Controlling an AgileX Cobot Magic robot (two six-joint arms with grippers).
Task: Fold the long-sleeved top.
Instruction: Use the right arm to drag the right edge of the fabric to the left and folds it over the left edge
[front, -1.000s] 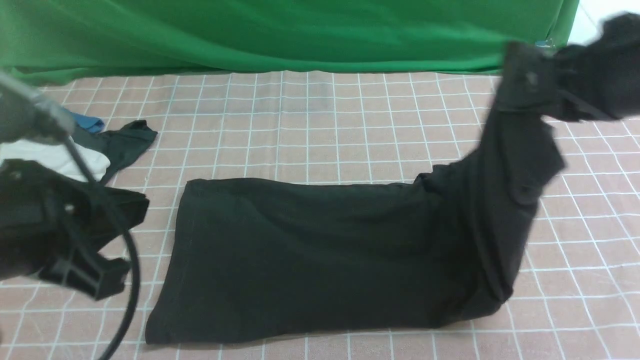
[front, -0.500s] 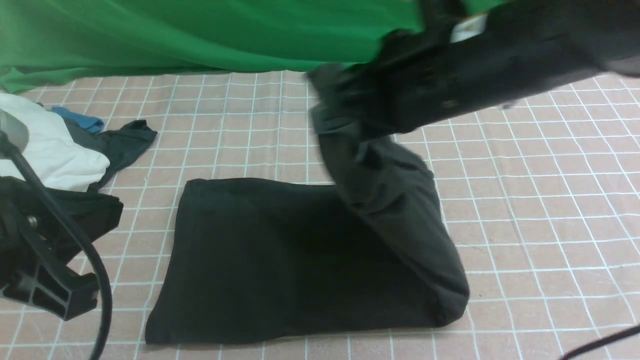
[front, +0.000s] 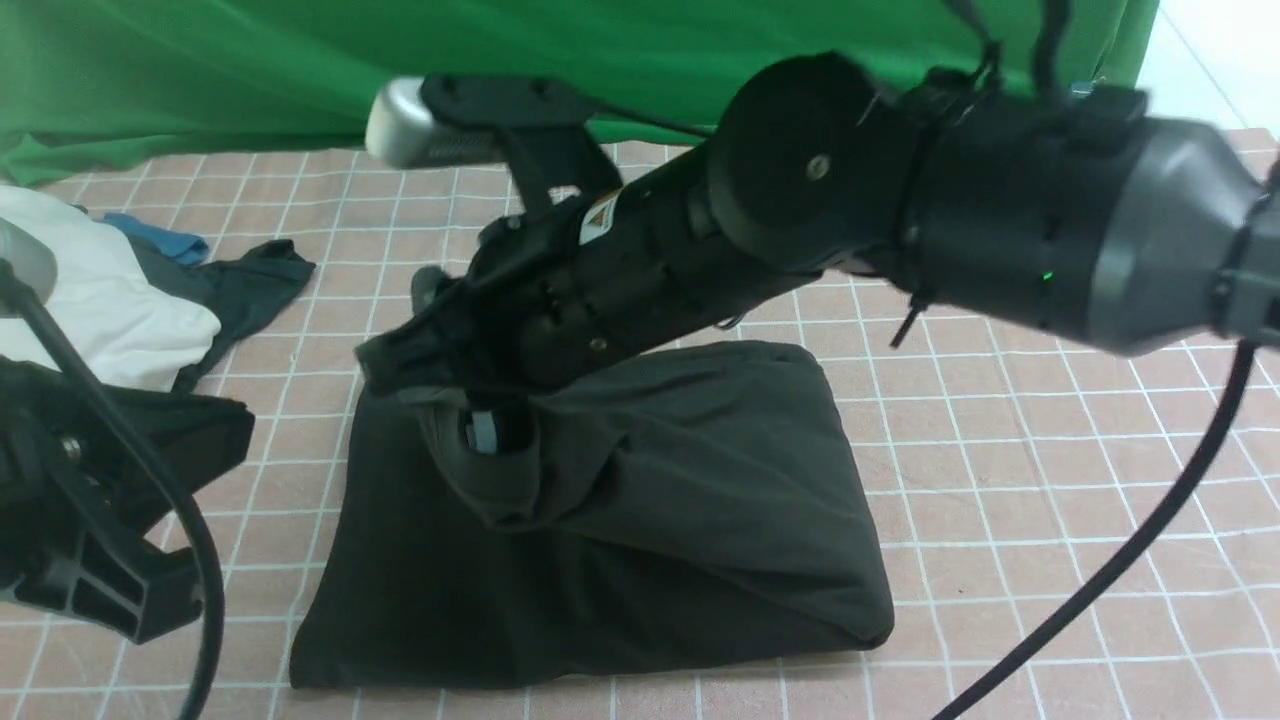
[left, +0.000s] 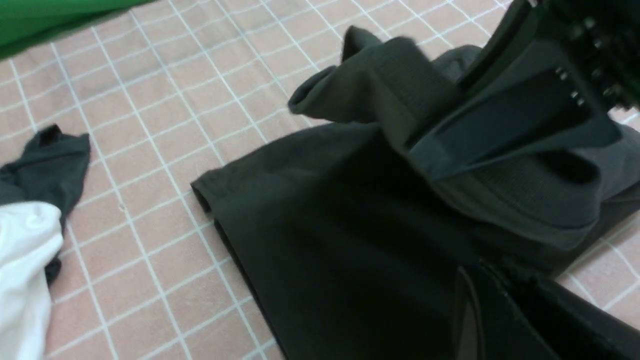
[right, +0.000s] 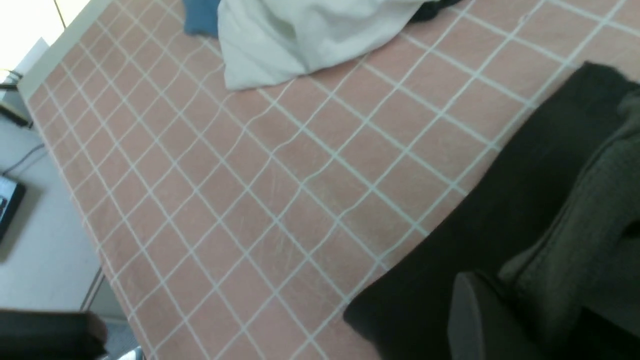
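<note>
The long-sleeved top (front: 650, 520) lies on the checked table, doubled over, with its right half laid across its left half. My right gripper (front: 480, 430) has reached across to the left and is shut on the top's carried edge, held well above the lower layer. In the right wrist view, ribbed fabric (right: 575, 260) sits against the gripper (right: 505, 300), beside one finger (right: 467, 310). My left gripper (front: 225, 430) hovers at the table's left, beside the top's left edge, shut with nothing visible in it. The left wrist view shows the top (left: 310, 235) and the left gripper's dark tips (left: 480, 300).
A white cloth bundle (front: 110, 300), a smaller dark cloth (front: 250, 280) and a blue piece (front: 165, 243) lie at the far left. A green backdrop (front: 250, 70) hangs behind. A black cable (front: 1130, 560) dangles at the right. The table's edge (right: 75, 200) shows in the right wrist view.
The right arm swept from the far right to the left, carrying the top's right end over its body. The left arm dropped back slightly to the left.
</note>
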